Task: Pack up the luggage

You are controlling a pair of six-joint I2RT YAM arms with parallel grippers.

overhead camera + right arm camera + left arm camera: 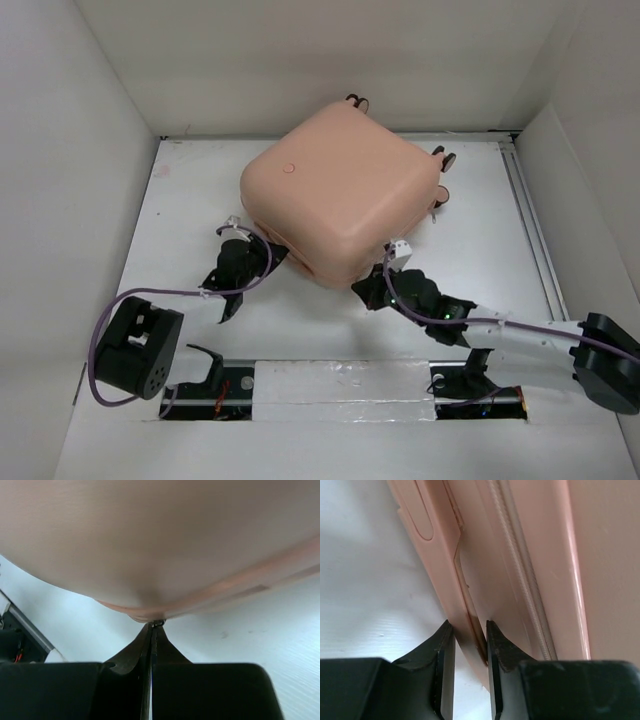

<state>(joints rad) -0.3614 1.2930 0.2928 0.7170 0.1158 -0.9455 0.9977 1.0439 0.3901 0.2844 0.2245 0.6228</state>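
Luggage (pixel 340 190), salmon-pink hard shell, closed, rounded corners

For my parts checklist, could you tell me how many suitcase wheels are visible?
3 wheels: one at the suitcase's far edge, two at its right edge; others may be hidden.

We are seeing two arms in matte black housings. The right arm (pixel 520 328) is carrying a white forearm tube, and a mauve-grey cable (pixel 92 355) is looping off the left arm (pixel 140 350). The left claw (pixel 470 630) and right claw (pixel 151 627) are showing black wedge-shaped fingers (pixel 445 655). A white connector (pixel 400 250) is capping the right wrist.
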